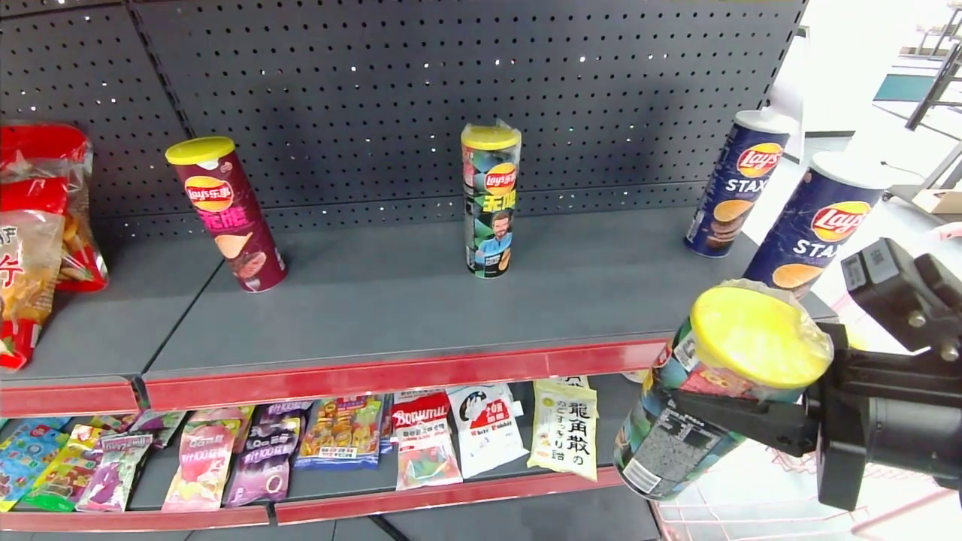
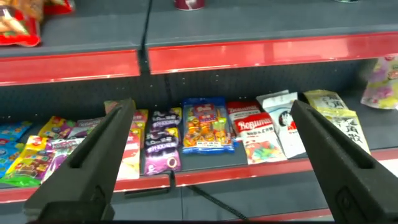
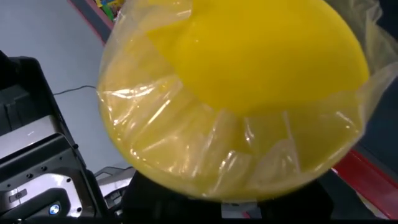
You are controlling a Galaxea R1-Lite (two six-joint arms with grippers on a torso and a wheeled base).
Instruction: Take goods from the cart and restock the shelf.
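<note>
Right gripper (image 1: 744, 391) was clamped on the held chip can (image 1: 665, 443), one dark finger (image 1: 740, 421) crossing its side just under the yellow lid (image 1: 755, 338); can was tilted, lid up toward the camera and base lower, off the shelf (image 1: 421, 300), in front of its right end and above the pink wire cart (image 1: 759, 511); in the right wrist view the yellow lid under clear wrap (image 3: 249, 93) sat right up at the lens.

Left gripper (image 2: 210, 107) had its fingers spread wide with nothing between them, facing the lower tier of snack bags (image 2: 208, 124).

On the upper tier: a maroon can (image 1: 227, 214) toward the left, a matching green-patterned can (image 1: 490, 201) in the middle, both upright and well apart; two blue cans at the right end, the back one (image 1: 735, 184) and the front one (image 1: 815, 225) near each other; red bags (image 1: 37, 225) at the far left; held can was just beside the front blue can, contact unclear.
</note>
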